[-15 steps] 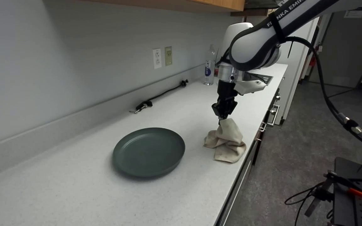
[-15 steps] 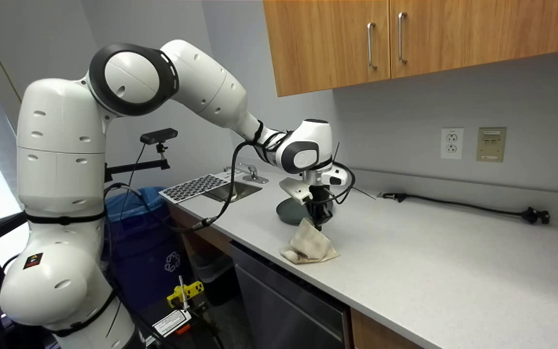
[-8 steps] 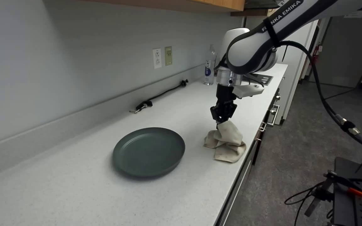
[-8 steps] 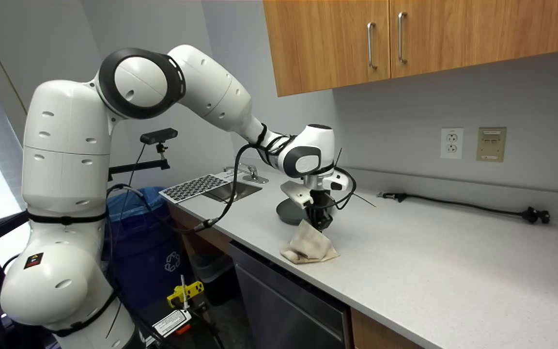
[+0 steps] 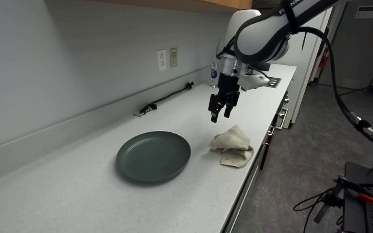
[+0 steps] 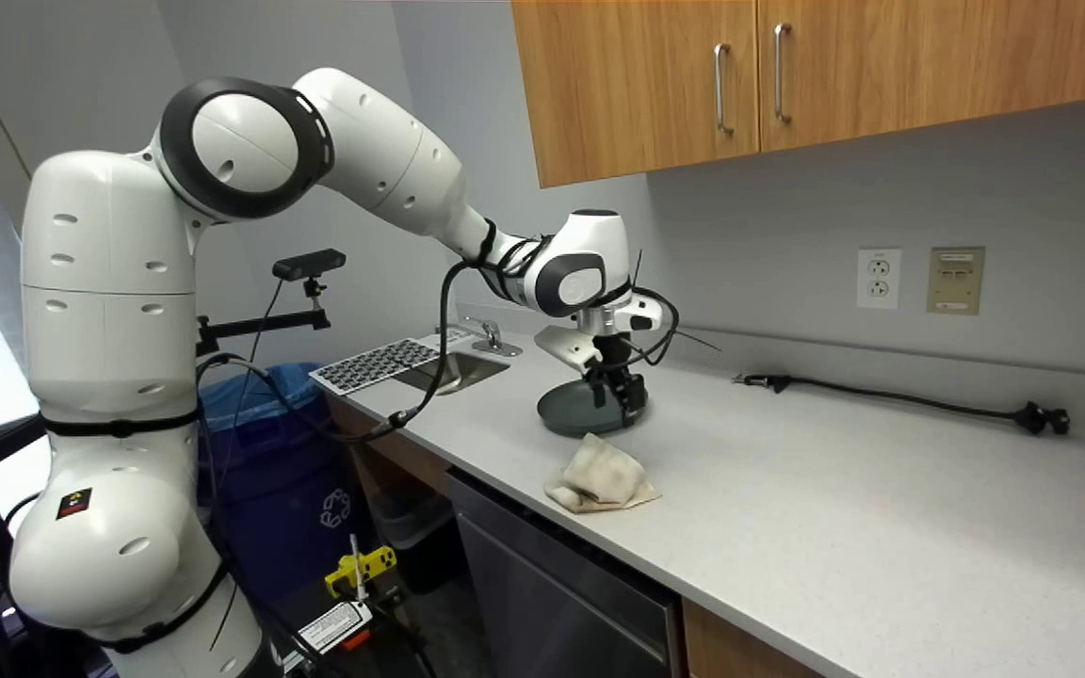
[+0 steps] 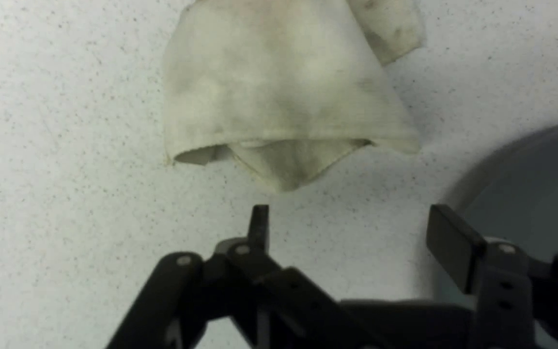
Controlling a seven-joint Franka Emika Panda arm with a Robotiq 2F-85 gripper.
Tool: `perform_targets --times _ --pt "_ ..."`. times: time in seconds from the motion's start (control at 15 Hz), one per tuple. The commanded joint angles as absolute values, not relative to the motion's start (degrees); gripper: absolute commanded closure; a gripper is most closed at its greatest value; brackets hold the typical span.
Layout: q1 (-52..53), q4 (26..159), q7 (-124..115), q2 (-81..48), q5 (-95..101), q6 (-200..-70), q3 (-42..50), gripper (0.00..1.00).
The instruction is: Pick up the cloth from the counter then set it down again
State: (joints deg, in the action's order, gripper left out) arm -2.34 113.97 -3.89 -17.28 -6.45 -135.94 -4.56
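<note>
The jaws of the black two-fingered gripper (image 7: 351, 228) stand well apart, holding nothing. In an exterior view the fingertips (image 5: 214, 118) hang above the white speckled counter (image 5: 92, 200), apart from the beige, stained fabric cloth (image 5: 231, 140). That cloth lies on the counter near its front edge, folded loosely over itself, with one part standing up in a soft peak; in the wrist view its hem arches a little and a corner shows beneath. Further out, the round, matte dark-green plate (image 5: 153, 157) sits near the cloth, the two not touching. With the cloth down and the jaws free of it, I judge the pick-up and the set-down both done, though this moment alone cannot prove the lift. Probably only backing away is left.
</note>
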Motion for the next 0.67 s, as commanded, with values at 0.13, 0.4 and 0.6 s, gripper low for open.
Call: perform_targets --times 0.13,0.4,0.6 --pt "-0.1 118.8 -3.0 -8.7 -7.1 -134.8 -4.2 0.0" --pt "0.2 121.7 -2.1 -5.3 -7.9 -133.7 -4.1 0.28" --pt "0.2 124.0 -1.1 -3.5 -8.9 -134.3 -4.2 0.51"
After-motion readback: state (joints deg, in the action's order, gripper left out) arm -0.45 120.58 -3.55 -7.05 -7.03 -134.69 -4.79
